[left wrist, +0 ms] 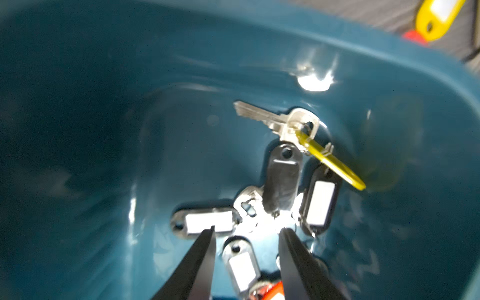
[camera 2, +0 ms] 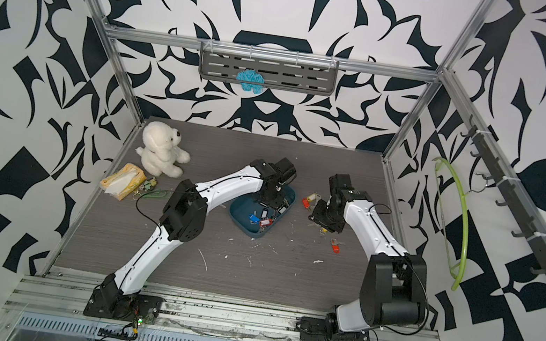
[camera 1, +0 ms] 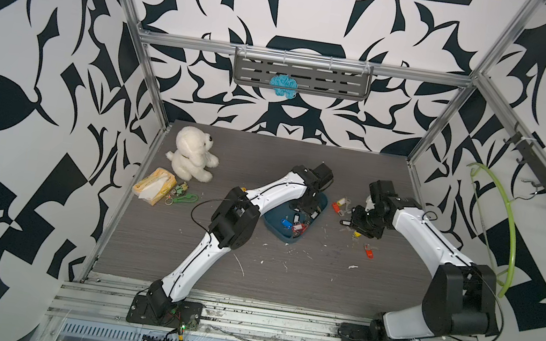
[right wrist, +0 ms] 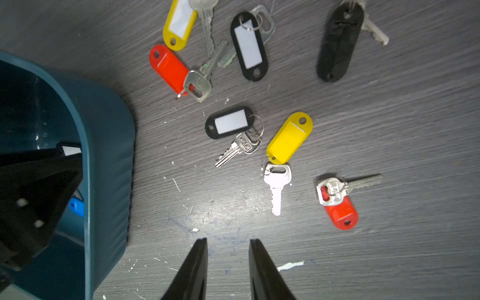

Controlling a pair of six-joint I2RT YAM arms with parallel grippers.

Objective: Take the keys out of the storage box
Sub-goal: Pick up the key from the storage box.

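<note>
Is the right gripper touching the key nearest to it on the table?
Apart. In the right wrist view, bare table separates the right gripper, jaws open, from the nearest silver key.

Arms reach forward; left hand (left wrist: 246,231) and right hand (right wrist: 228,240) point down, jaws apart.

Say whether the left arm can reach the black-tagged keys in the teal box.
Likely yes: its open fingers hang inside the shallow teal plastic box, just over the black-tagged silver keys, nothing between.
</note>
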